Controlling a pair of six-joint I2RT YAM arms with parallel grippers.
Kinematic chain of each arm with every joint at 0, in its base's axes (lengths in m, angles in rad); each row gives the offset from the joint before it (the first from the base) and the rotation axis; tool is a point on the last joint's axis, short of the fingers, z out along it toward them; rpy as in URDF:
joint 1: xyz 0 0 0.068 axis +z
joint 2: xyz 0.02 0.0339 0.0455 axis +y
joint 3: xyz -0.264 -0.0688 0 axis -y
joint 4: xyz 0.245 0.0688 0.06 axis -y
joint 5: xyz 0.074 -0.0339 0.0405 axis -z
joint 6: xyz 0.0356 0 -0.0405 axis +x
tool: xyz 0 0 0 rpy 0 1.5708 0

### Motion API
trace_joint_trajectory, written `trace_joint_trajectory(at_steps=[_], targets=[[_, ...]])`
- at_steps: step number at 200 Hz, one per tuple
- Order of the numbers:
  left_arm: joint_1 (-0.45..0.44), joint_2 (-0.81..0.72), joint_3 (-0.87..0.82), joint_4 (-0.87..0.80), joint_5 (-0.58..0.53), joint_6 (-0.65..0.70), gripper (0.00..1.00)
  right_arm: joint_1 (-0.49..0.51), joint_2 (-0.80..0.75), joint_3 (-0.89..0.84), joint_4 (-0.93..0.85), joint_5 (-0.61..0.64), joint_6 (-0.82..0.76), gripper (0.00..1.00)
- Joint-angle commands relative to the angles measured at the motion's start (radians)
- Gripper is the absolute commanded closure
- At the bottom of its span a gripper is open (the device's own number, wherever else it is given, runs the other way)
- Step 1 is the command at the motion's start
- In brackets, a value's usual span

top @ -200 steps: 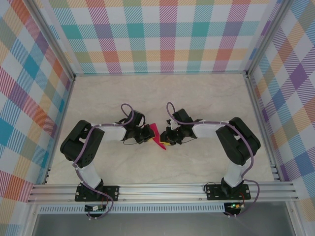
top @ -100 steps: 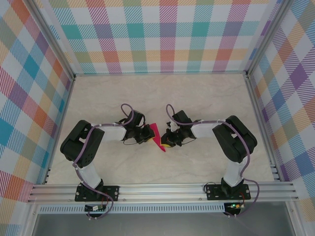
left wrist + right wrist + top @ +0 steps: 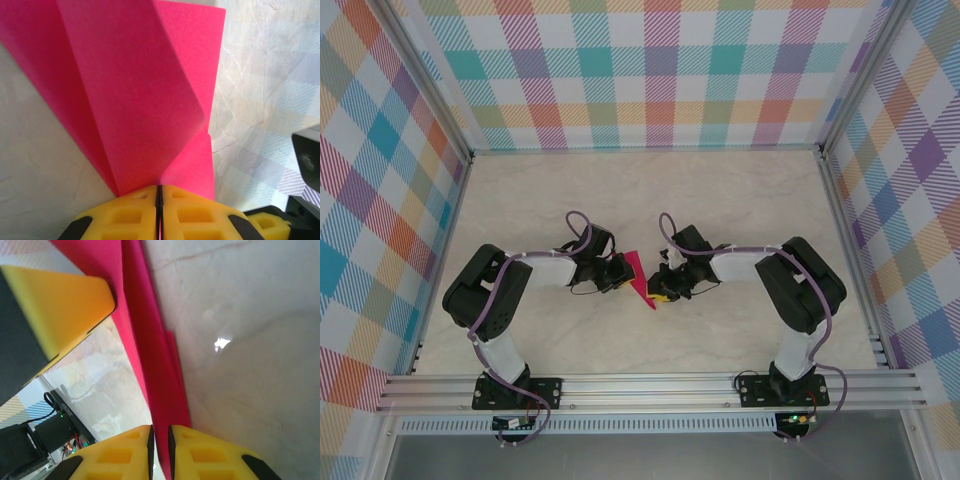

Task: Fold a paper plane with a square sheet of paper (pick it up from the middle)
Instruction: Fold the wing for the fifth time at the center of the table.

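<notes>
The magenta-pink square sheet of paper (image 3: 641, 277) stands folded into a narrow pointed paper plane between the two grippers at mid-table. My left gripper (image 3: 623, 274) is shut on its folded edge. In the left wrist view the pink layers (image 3: 140, 90) fan up out of the closed yellow left gripper (image 3: 160, 192). My right gripper (image 3: 659, 288) faces it from the right. In the right wrist view the paper's narrow creased strip (image 3: 157, 370) runs down into the right gripper (image 3: 160, 434), whose jaws stand slightly apart around it. The left gripper's yellow finger (image 3: 55, 305) shows at the upper left.
The pale marble tabletop (image 3: 650, 190) is walled by plaid panels on three sides. An aluminium rail (image 3: 650, 385) carrying both arm bases runs along the near edge.
The right gripper's jaws stayed slightly apart around the paper strip. The right arm shifted slightly. The left gripper and the paper stayed put.
</notes>
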Motion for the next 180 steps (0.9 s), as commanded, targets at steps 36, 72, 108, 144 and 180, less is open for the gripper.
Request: trace_joint_trajectory(at_steps=[36, 72, 108, 144, 180], targets=[[-0.009, 0.028, -0.027, -0.071, -0.044, -0.010, 0.90, 0.003, -0.051, -0.038, -0.051, -0.009, -0.017, 0.81], [-0.009, 0.030, -0.025, -0.072, -0.047, -0.012, 0.90, 0.009, -0.029, -0.038, -0.053, -0.014, -0.021, 0.88], [-0.009, 0.029, -0.024, -0.077, -0.050, -0.014, 0.90, 0.015, -0.003, -0.036, -0.063, -0.014, -0.038, 0.91], [-0.009, 0.027, -0.027, -0.078, -0.053, -0.018, 0.90, 0.020, 0.034, -0.030, -0.073, -0.005, -0.057, 0.91], [-0.009, 0.028, -0.027, -0.077, -0.055, -0.019, 0.90, 0.020, 0.026, -0.029, -0.068, -0.008, -0.059, 0.90]])
